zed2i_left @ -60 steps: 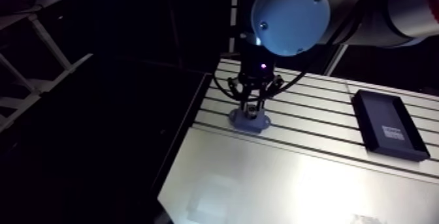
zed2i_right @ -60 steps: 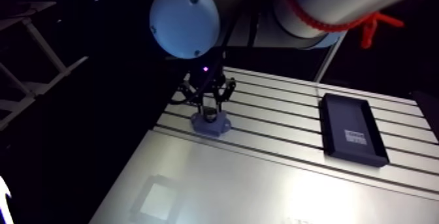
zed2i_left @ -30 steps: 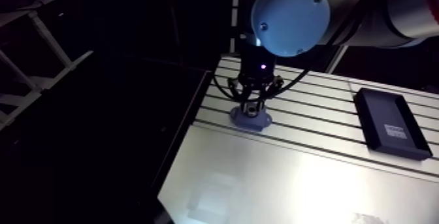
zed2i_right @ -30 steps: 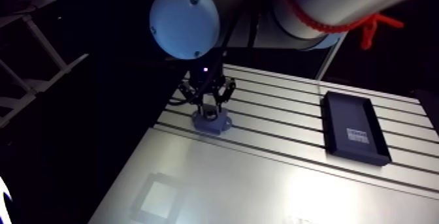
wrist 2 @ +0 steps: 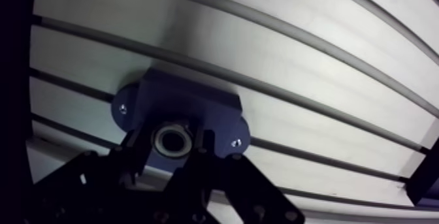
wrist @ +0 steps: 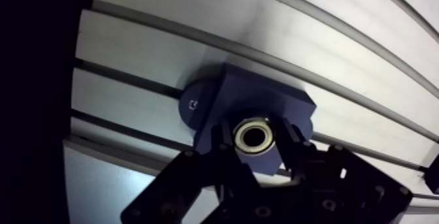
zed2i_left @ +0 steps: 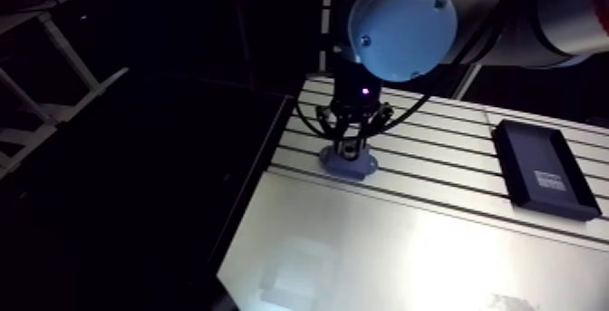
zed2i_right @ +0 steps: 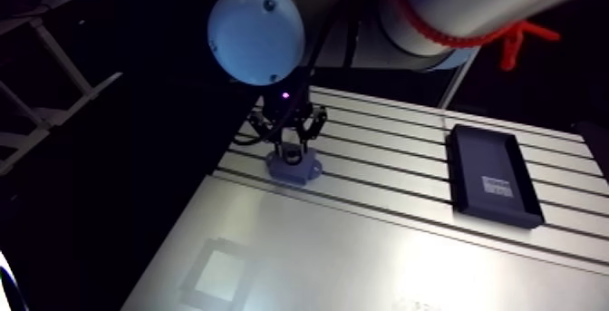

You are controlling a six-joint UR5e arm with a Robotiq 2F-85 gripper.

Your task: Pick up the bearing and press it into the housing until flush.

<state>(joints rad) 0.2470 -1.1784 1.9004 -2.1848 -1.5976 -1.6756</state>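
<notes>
Blue-grey, the housing (wrist: 261, 99) sits on the slotted tabletop (wrist: 163, 37) near its left edge, well apart from a flat black case (zed2i_left: 541, 171) off to the right. The gripper (wrist 2: 172, 143) stands straight over it, its two fingers narrowed onto the bearing (wrist: 253, 136), one pressed to each side, so it is holding the ring. The bearing lies at the mouth of the housing's bore. I cannot tell whether it is partly seated or only resting on the rim.

The step in hand looks like the press itself. To do it well, the push should run straight down the bore's axis with the ring level, since a tilted bearing is likely to jam. The fingertips flank the ring and will probably meet the housing's top face before it is flush. A release and a last push on the ring's face may then be needed. A screw shows in the housing's mounting ear (wrist: 193, 104), which suggests it will not slide under load.
</notes>
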